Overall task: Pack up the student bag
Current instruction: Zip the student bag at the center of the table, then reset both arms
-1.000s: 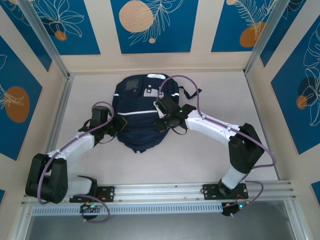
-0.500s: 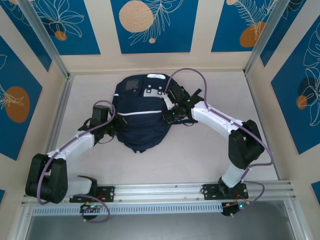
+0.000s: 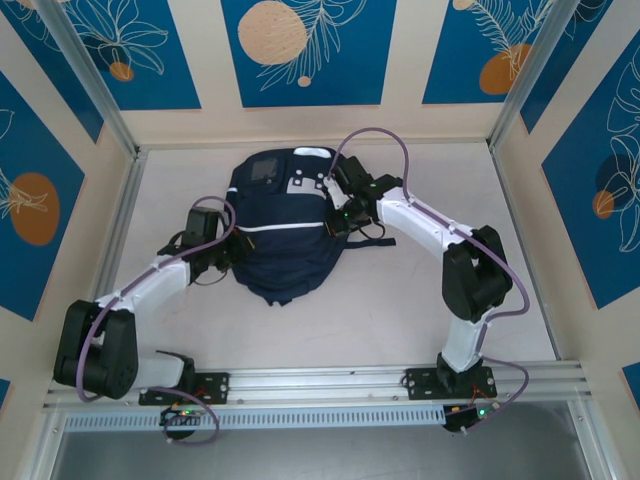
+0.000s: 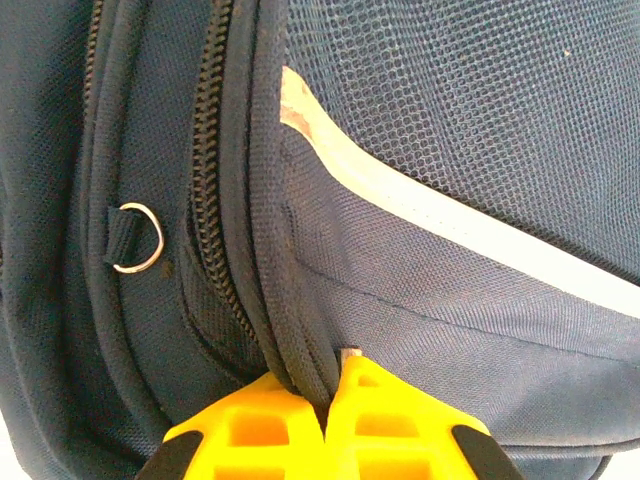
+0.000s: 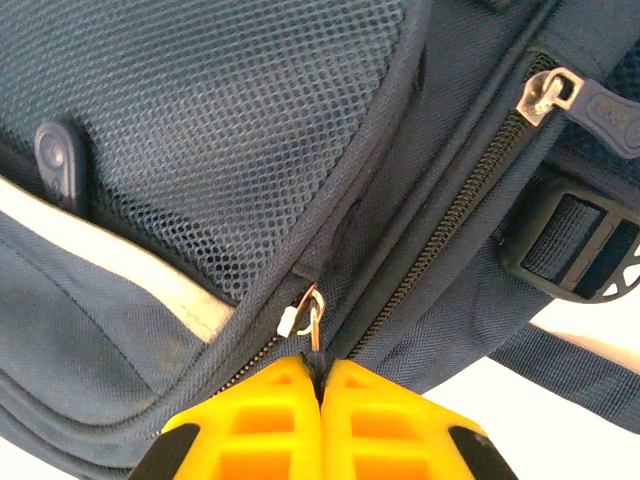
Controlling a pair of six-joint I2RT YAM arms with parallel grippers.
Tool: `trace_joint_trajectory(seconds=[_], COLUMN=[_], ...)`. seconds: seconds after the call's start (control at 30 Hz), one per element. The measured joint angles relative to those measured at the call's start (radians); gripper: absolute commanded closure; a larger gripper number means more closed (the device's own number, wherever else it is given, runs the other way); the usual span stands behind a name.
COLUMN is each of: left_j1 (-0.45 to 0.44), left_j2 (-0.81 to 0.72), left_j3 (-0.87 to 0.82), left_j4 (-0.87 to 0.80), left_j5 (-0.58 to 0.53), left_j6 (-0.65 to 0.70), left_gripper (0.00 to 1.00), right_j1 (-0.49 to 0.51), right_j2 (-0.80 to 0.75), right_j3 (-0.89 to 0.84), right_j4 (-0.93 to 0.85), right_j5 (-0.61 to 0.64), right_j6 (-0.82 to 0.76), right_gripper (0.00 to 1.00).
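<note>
You have one large navy fabric backpack with white stripes, near the middle of the pale table's far edge. Of your two grippers, the left gripper pinches a piped seam on its left side. The right gripper clamps a metal zip-pull ring on its right side.

Bright, even overhead light. Faint soft shadows on bench. Wrist close-ups crisp on bag weave; bench blown white behind.
</note>
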Motion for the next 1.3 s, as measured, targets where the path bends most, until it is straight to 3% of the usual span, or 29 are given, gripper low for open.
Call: trace_joint_trajectory(seconds=[0.07,0.13,0.3,0.47,0.57,0.7,0.87,1.07,1.3], left_j1=[0.000,0.000,0.004,0.009,0.013,0.024,0.062,0.128,0.162], left_j2=[0.002,0.002,-0.023,-0.120,-0.173,-0.233,-0.279,-0.274,-0.214], left_j3=[0.009,0.018,0.060,0.145,0.192,0.188,0.073,-0.134,-0.276], left_j4=[-0.010,-0.021,-0.113,-0.257,-0.300,-0.306,-0.192,0.063,0.315], left_j5=[0.005,0.007,-0.010,-0.136,-0.270,-0.484,-0.692,-0.786,-0.745], left_j6=[0.014,0.027,0.070,0.149,0.204,0.276,0.364,0.497,0.603], left_gripper=[1.00,0.98,0.48,0.15,0.02,0.00,0.00,0.00,0.00], right_j1=[0.000,0.000,-0.016,-0.045,-0.066,-0.130,-0.238,-0.349,-0.447], right_j2=[0.006,0.007,-0.019,-0.223,-0.383,-0.534,-0.642,-0.740,-0.729], right_j3=[0.011,0.023,0.038,-0.062,-0.148,-0.266,-0.461,-0.753,-0.960], right_j4=[-0.014,-0.024,-0.005,0.051,0.105,0.180,0.312,0.558,0.790], right_j5=[0.003,0.006,0.055,0.130,0.204,0.291,0.404,0.465,0.443], right_j6=[0.032,0.063,0.121,0.172,0.175,0.165,0.134,0.035,0.003], right_gripper=[0.91,0.79,0.40,0.14,0.01,0.01,0.01,0.01,0.01])
